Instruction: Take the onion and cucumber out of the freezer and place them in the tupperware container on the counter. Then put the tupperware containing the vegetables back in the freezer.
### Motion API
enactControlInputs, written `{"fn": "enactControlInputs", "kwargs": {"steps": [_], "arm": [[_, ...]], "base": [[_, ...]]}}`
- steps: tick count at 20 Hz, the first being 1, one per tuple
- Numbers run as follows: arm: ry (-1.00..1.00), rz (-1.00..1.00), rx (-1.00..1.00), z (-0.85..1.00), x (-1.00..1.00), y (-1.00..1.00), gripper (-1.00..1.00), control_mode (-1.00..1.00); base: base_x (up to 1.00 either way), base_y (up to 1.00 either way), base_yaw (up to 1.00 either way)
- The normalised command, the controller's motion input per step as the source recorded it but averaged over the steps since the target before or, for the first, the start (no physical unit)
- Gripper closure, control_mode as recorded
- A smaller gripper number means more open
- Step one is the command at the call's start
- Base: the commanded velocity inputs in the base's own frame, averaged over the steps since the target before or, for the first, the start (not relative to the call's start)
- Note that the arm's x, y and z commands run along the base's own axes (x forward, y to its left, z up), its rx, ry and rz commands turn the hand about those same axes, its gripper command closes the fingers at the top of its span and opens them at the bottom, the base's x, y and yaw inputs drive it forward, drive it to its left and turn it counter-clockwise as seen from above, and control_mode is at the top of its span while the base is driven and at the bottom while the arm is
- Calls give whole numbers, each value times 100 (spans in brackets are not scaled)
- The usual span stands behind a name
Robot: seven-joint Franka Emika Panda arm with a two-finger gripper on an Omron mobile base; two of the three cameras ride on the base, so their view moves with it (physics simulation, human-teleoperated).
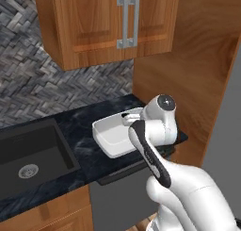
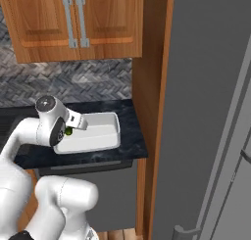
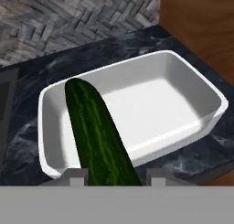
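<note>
Cucumber [image 3: 98, 136], one only, fills the lower middle of the hand view: a dark green cylinder standing up between the two finger tips [image 3: 75, 175], which press against its sides, so the gripper [image 3: 114, 177] is clamped on it. Its rounded far end lies over the far-left part of the tupperware container [image 3: 183, 72], a single white tray whose inside is bare. The tray sits on the counter [image 3: 27, 131], near the counter's end where a wooden side panel [image 3: 201, 22] rises. Herringbone grey tiles [image 3: 68, 13] back the counter, and a dark sink edge [image 3: 5, 118] shows at the far left.

From the left base view, the tupperware container [image 1: 108, 138] sits between one black sink [image 1: 33, 154] and the wooden panel [image 1: 188, 60], close to the front edge of the counter [image 1: 80, 121]. The arm's white wrist covers the tray's right end, hiding the grip. One wall cupboard [image 1: 103, 22] with two bar handles hangs above.

From the right base view, the tupperware container [image 2: 98, 133] lies near the counter's [image 2: 130, 136] right end. A small patch of the green cucumber [image 2: 69, 131] shows at the wrist over the tray's left edge. The arm's wrist blocks that end of the tray. To the right stands the tall grey freezer [image 2: 206, 111], its door closed.
</note>
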Motion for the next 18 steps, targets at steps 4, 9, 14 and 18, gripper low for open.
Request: {"fn": "enactControlInputs", "kwargs": {"steps": [4,9,14,18], "arm": [[16,0,0,-54,84,15,100,-100],[14,1,0,-39,76,21,100,-100],[16,1,0,-42,66,31,100,-100],[10,2,0,-38,38,34,100,-100]], "base": [[0,0,0],[0,0,0],[0,0,0],[0,0,0]]}}
